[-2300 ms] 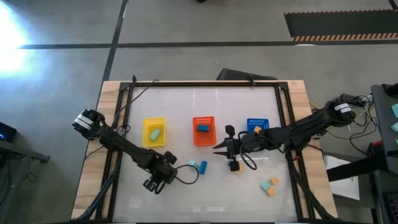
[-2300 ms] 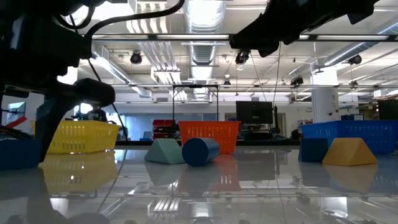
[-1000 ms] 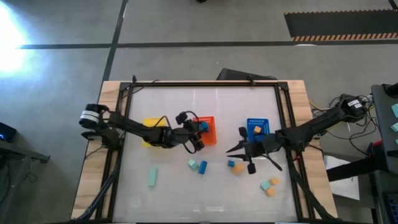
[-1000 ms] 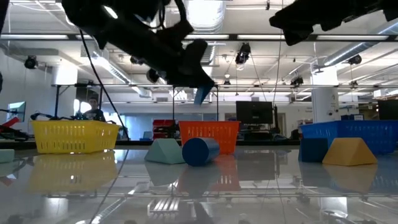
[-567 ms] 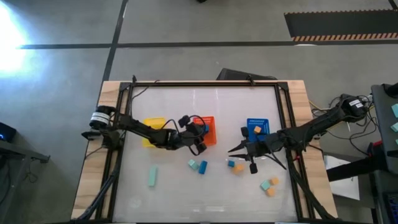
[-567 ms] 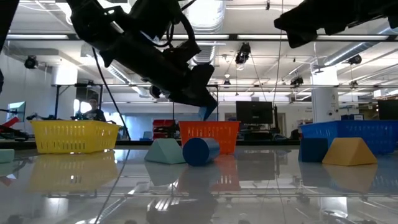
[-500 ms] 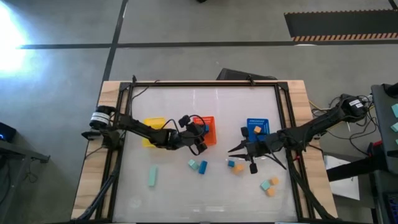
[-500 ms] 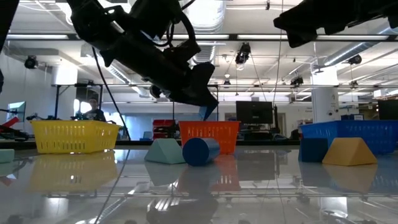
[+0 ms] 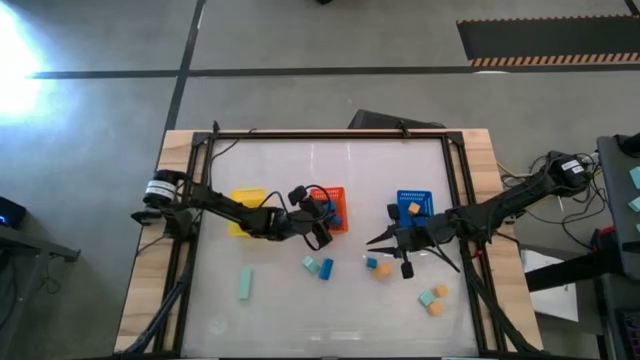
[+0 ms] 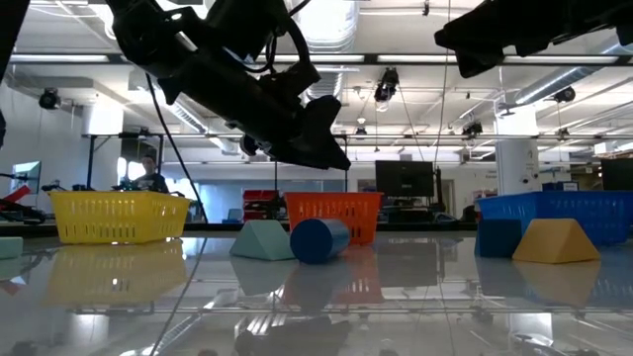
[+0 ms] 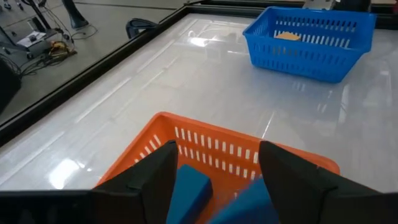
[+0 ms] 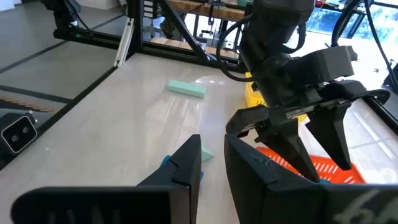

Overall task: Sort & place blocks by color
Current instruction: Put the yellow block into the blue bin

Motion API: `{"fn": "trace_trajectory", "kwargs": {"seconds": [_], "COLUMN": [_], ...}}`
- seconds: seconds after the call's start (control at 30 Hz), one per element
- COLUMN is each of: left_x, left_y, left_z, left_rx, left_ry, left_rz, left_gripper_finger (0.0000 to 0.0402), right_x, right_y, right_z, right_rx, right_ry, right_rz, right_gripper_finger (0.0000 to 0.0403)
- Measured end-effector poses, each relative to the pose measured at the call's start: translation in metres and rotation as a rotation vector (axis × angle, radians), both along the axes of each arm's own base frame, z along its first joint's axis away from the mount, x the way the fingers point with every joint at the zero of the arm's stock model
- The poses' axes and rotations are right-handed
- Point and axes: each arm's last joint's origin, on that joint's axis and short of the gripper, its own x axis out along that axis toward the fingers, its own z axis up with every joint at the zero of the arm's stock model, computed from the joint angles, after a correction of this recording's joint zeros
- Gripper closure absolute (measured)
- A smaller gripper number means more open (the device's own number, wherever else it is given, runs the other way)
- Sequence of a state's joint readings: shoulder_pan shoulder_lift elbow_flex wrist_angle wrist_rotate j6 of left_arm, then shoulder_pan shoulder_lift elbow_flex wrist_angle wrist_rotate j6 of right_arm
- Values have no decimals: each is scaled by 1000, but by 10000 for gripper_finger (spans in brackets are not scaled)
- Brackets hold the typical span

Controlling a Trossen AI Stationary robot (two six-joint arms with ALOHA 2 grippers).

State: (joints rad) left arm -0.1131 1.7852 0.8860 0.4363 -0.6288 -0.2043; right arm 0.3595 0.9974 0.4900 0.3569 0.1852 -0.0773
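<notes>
My left gripper hangs open over the orange basket. Two blue blocks lie in that basket below the fingers. My right gripper is nearly closed, hovering just beyond a blue block and an orange block on the table. A teal block and a blue block lie near the table's middle. A teal bar lies toward the near left. Teal and orange blocks lie near right.
The yellow basket stands partly under my left arm. The blue basket holds an orange block. In the low view, a teal wedge, a blue cylinder and an orange wedge stand in front of the baskets.
My left gripper moved from the near left to over the orange basket and rose. The blue block that showed at its fingertips in the low view is gone from there now and lies in the orange basket. My right arm moved a little to the right.
</notes>
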Motion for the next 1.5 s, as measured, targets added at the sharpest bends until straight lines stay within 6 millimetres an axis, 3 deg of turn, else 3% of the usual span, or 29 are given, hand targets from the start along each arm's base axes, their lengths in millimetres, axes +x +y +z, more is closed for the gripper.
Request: {"fn": "trace_trajectory", "kwargs": {"seconds": [0.27,0.43,0.77,0.97,1.23,1.5], "left_x": [-7,-23,-63,-86,-110,-119], "left_y": [-8,-21,-24,-19,-14,-12], "left_z": [22,53,110,117,108,103], "left_rx": [-4,103,315,386,383,370], "left_ry": [-24,-21,-77,-78,-97,-119], "left_rz": [-108,-197,-290,-302,-295,-290], "left_gripper_finger": [180,180,180,180,180,180], "right_x": [0,1,8,12,23,44], "right_y": [0,-4,-1,1,10,26], "right_z": [0,2,23,31,30,31], "right_rx": [27,54,80,139,214,104], "right_ry": [4,2,114,271,510,775], "right_rz": [-20,-150,-174,-233,-267,-188], "right_gripper_finger": [344,344,344,344,344,344]}}
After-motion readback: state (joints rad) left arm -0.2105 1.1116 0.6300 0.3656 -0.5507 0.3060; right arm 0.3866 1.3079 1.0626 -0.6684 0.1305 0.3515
